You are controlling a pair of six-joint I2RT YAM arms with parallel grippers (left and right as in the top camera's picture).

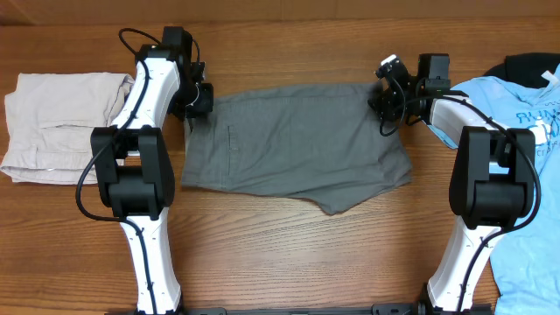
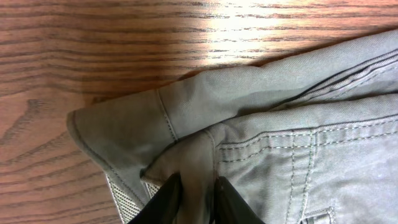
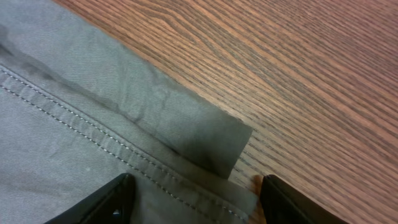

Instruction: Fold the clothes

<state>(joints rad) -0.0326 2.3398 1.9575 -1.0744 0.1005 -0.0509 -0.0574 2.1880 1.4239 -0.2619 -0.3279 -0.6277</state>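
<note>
Grey shorts (image 1: 293, 144) on table (image 1: 289, 258), left pincer (image 2: 198, 185) open around one corner

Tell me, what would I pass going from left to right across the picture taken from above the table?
beige shorts → left arm → grey shorts → right arm → blue shirt
</note>
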